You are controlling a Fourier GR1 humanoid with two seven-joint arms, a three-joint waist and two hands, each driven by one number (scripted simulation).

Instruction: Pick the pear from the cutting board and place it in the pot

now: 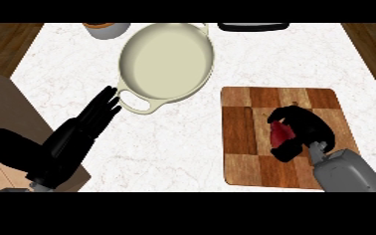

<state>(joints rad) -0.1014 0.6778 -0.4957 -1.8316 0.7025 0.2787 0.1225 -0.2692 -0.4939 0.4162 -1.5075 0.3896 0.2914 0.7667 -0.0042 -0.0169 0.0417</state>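
A dark red pear (280, 133) lies on the wooden cutting board (249, 164) at the right of the counter. My right hand (308, 127) is curled round it, fingers arching over its top and thumb below, so only part of the fruit shows. The cream pot (166, 62) with two handles stands upper centre, to the left of the board and beyond it. It holds nothing. My left hand (92, 119) rests open at the lower left, fingers straight and pointing toward the pot's near handle (136, 103).
A grey bowl (105, 28) sits at the back left edge. A dark flat object (253, 27) lies at the back, right of the pot. The white marble counter (176, 144) ends in wooden floor on both sides.
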